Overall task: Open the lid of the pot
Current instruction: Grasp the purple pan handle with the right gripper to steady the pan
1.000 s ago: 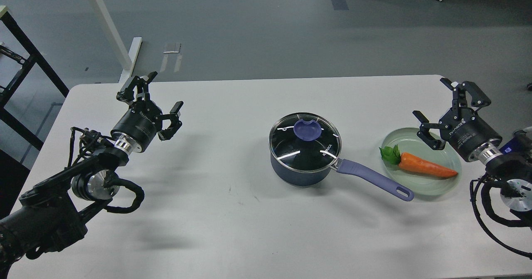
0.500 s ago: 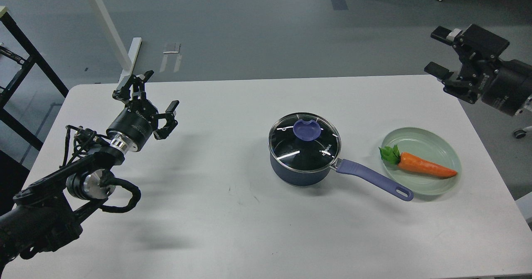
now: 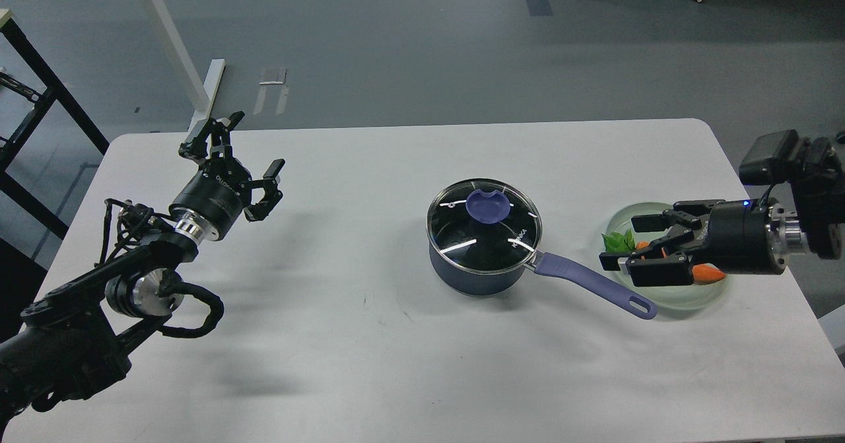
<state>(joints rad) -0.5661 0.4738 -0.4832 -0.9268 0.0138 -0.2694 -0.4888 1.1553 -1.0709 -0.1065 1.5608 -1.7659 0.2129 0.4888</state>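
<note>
Since half a second ago the right hand [image 3: 628, 243] has swung down from the upper right of the frame to mid-right, now pointing leftward in front of the plate; the left arm and all table items are unchanged.

Left side: the left hand [image 3: 245, 158] hangs above the white rectangular table [image 3: 343, 337] in the upper-left part of it, fingers spread wide, holding nothing. Well apart from the pot.

Centre: the dark blue saucepan [image 3: 470, 276] stands upright on the table. The round clear glass lid with metal rim [image 3: 484, 226] sits closed on it, its flat blue-purple knob [image 3: 488, 206] toward the upper part of the lid. The saucepan's long blue-purple handle [image 3: 594, 287] runs toward the lower right, its holed end lying near the plate's lower-left edge.

Right of centre: the pale green round plate [image 3: 700, 296] lies on the table, mostly screened by the right hand. An orange carrot with green leaves [image 3: 619, 241] lies on it; only the leaves and bits of orange show past the fingers.

Right side: the right hand has its fingers parted, holding nothing, its tips just above and slightly left of the handle's end and not touching it. Whether it touches the carrot cannot be told.
</note>
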